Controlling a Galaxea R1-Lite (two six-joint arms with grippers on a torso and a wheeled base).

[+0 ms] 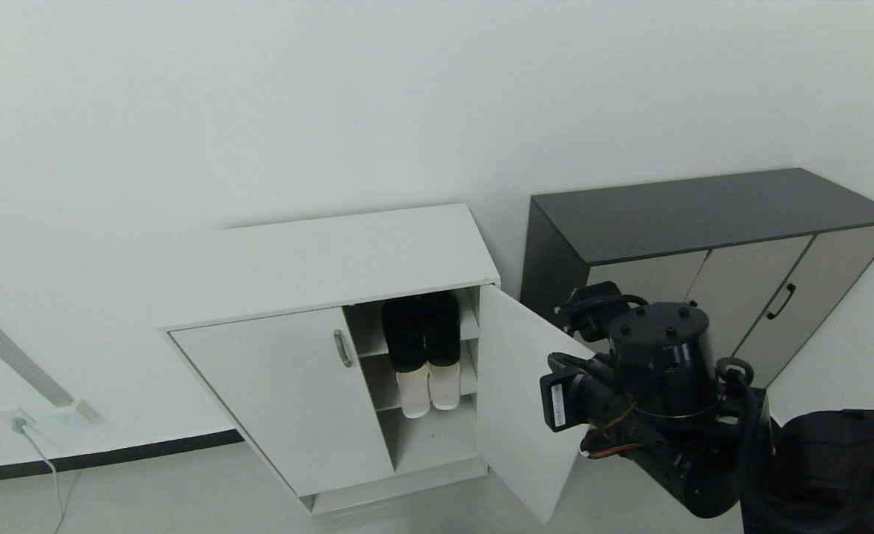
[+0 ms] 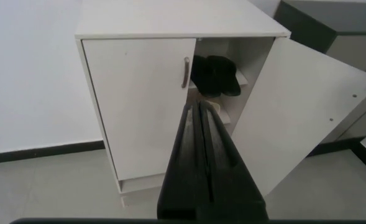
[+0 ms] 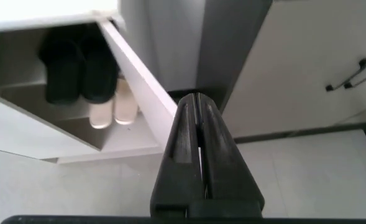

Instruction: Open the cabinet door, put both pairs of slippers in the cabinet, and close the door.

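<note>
Plain white wall (image 1: 259,111) and pale grey floor (image 1: 184,489) are noted, joined by a dark skirting strip (image 1: 110,454). At far left, a white wall socket (image 1: 14,419) with a pale cable (image 1: 47,467) plugged in is recorded.

A white two-door laminate cabinet (image 1: 333,259) stands against the wall. Its left door (image 1: 288,393) is shut and carries a curved metal handle (image 1: 342,348). Its right door (image 1: 518,400) is swung wide open. Inside, a pair of black slippers (image 1: 422,330) is lodged on the upper shelf, and a pair of cream slippers (image 1: 428,389) on the shelf directly beneath.

The left gripper (image 2: 199,107) is held before the opening, fingers pressed together on nothing. The right gripper (image 3: 197,98) is positioned near the open door's outer edge, likewise closed and empty. A white label (image 1: 557,404) on the right arm is noted, its print too small to be read.

A dark grey cabinet with pale doors (image 1: 703,215) stands at right, apart from the white one.
</note>
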